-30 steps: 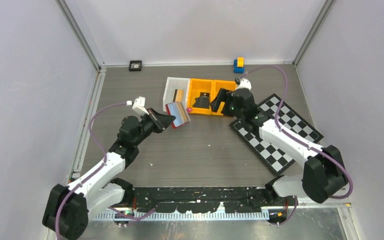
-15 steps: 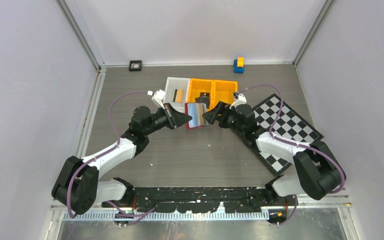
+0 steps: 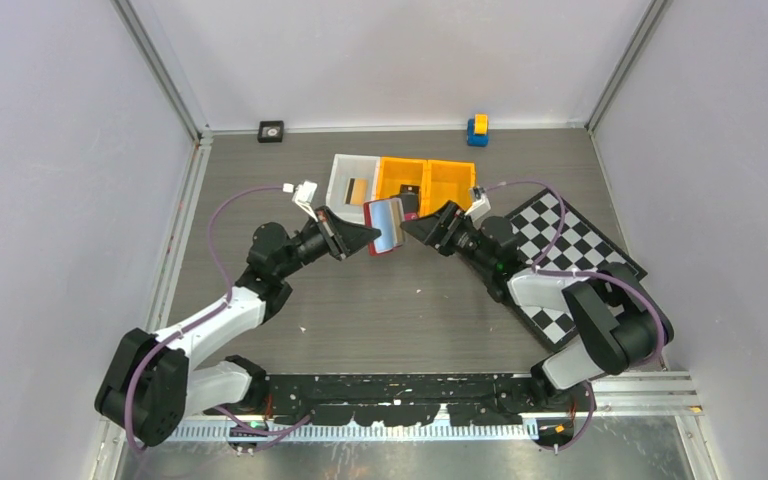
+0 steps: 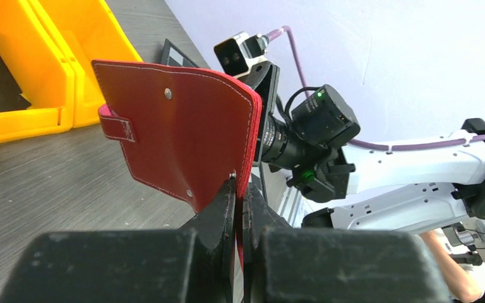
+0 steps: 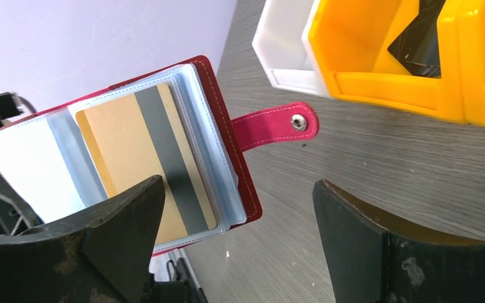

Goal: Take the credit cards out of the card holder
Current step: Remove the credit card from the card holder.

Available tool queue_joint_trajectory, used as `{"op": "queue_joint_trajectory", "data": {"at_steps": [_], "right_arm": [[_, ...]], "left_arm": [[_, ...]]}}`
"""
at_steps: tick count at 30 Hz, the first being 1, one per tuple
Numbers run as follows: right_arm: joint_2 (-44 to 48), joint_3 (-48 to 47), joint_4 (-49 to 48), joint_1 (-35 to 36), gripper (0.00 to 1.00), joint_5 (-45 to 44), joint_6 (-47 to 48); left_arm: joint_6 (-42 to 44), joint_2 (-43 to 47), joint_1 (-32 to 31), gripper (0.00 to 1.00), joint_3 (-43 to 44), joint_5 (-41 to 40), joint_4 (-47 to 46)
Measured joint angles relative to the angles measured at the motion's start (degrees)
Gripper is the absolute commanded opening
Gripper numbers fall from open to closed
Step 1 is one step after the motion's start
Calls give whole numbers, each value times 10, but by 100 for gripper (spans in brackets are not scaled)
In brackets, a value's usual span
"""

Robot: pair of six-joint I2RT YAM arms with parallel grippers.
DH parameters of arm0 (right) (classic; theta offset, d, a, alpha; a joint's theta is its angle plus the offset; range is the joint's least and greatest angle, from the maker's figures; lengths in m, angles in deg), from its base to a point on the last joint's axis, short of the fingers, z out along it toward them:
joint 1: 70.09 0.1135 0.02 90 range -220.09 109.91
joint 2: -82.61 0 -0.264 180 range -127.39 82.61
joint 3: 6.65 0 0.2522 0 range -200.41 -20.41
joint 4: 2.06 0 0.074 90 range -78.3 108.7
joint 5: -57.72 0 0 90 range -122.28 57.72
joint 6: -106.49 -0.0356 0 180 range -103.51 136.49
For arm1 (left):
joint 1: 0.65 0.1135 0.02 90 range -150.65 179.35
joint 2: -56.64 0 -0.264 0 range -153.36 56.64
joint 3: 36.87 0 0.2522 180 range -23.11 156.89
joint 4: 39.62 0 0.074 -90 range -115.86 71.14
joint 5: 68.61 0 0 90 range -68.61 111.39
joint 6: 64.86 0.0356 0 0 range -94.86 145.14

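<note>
My left gripper (image 3: 368, 238) (image 4: 239, 186) is shut on the lower edge of the red card holder (image 3: 385, 225) (image 4: 183, 132) and holds it upright above the table. The holder hangs open, with its snap tab (image 5: 276, 124) sticking out. In the right wrist view its clear sleeves face me, and a tan credit card (image 5: 132, 164) with a grey stripe sits in the front sleeve. My right gripper (image 3: 412, 228) (image 5: 238, 183) is open just right of the holder, pointing at the sleeves. Its fingers (image 5: 120, 214) touch nothing.
Behind the holder stand a white bin (image 3: 345, 172) with a tan card inside and two yellow bins (image 3: 440, 180), the left one holding a dark item. A chequered board (image 3: 570, 250) lies under the right arm. A blue-and-yellow block (image 3: 477, 129) and a small black square (image 3: 271, 130) sit by the back wall.
My right gripper came away from the yellow bins and moved left to face the holder. My left gripper carried the holder right, toward the middle.
</note>
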Motion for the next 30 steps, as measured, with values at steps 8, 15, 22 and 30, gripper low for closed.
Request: {"op": "queue_joint_trajectory", "data": {"at_steps": [8,15,22,30], "right_arm": [[-50,31,-169,-40,92,50,-100],[-125,31,-262,-47,92,82,-174],[-129,20,-287,-47,92,101,-206],[-83,28,-288,-49,81,103,-220]], "left_arm": [[-12,2,4,0,-9,-11,-19],[-48,-22,9,0,-13,-7,-60],[-97,-66,12,0,-15,3,-116],[-100,-55,14,0,-17,-14,-111]]}}
